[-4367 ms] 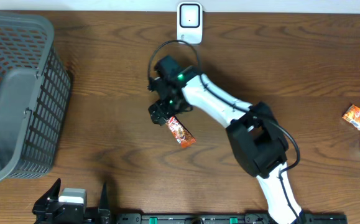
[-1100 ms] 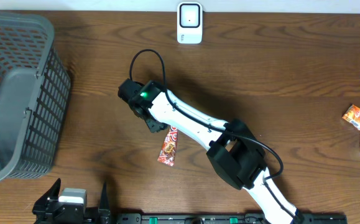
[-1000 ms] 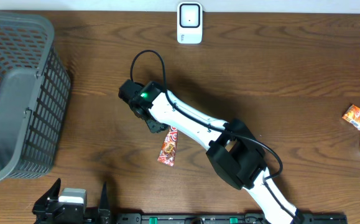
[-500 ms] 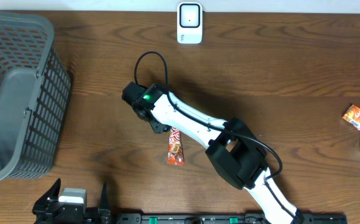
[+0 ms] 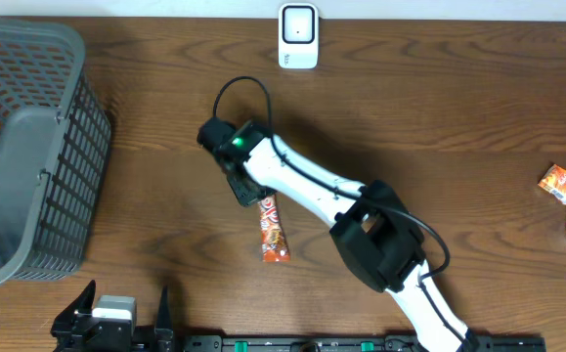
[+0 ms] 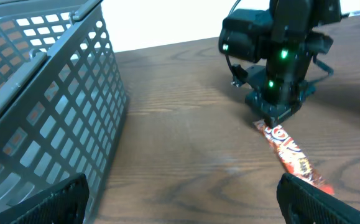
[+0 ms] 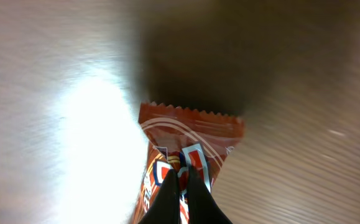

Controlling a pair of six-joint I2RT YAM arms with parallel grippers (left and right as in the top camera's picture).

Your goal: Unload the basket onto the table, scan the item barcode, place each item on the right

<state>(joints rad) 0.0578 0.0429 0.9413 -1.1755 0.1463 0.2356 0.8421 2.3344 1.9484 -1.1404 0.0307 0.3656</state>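
The wrapper [image 5: 274, 229] lay on the table [image 5: 458, 108], one end pinched between the closed tips of the right gripper [image 7: 181, 180], the rest trailing out beyond them. The left gripper [image 6: 183, 202] stood wide open and empty, with the basket [image 6: 49, 118] just off its left finger.

Basket [image 5: 28, 147] left, scanner [image 5: 298, 36] at far edge, wrapper [image 5: 274, 230] central (right hand [image 7: 180, 179] on its end), pouch [image 5: 561, 183] far right.
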